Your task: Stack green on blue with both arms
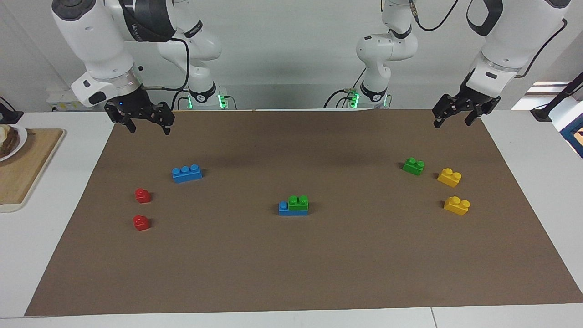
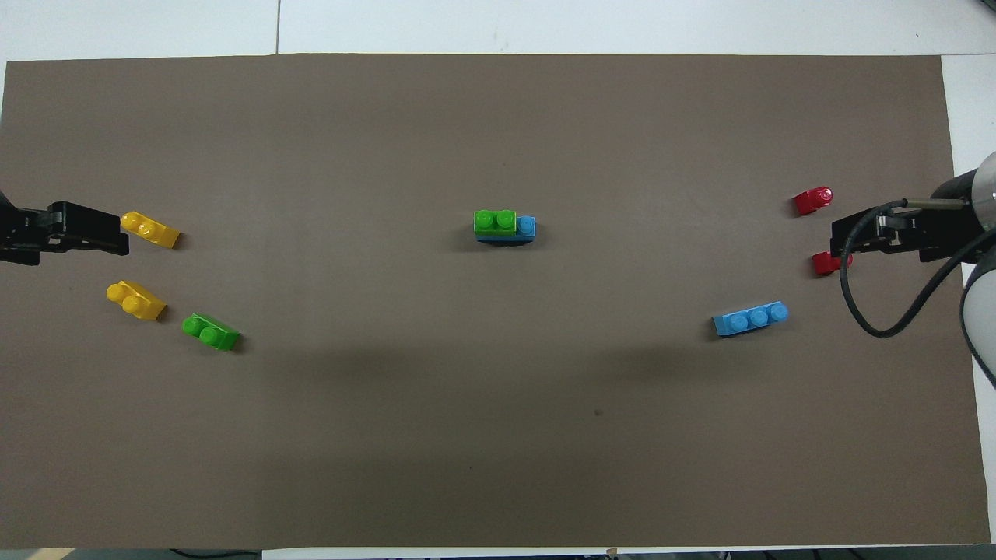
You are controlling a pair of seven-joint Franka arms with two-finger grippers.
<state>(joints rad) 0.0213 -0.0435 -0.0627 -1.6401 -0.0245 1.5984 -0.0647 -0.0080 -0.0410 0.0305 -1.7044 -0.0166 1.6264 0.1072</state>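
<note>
In the middle of the brown mat [image 1: 291,273] a green brick [image 1: 298,202] [image 2: 495,222] sits stacked on a blue brick [image 1: 284,208] [image 2: 527,226], leaving one blue stud bare. A second green brick [image 1: 413,166] [image 2: 211,332] lies loose toward the left arm's end. A second blue brick [image 1: 187,173] [image 2: 751,319] lies loose toward the right arm's end. My right gripper [image 1: 149,130] [image 2: 840,243] hangs open and empty, raised over the middle of the mat's edge at the right arm's end. My left gripper [image 1: 452,124] [image 2: 120,237] hangs open and empty over the middle of the mat's edge at the left arm's end.
Two yellow bricks [image 1: 449,177] [image 1: 457,205] lie beside the loose green one. Two small red bricks [image 1: 143,195] [image 1: 141,222] lie farther from the robots than the loose blue one. A wooden board [image 1: 23,168] with a plate sits off the mat at the right arm's end.
</note>
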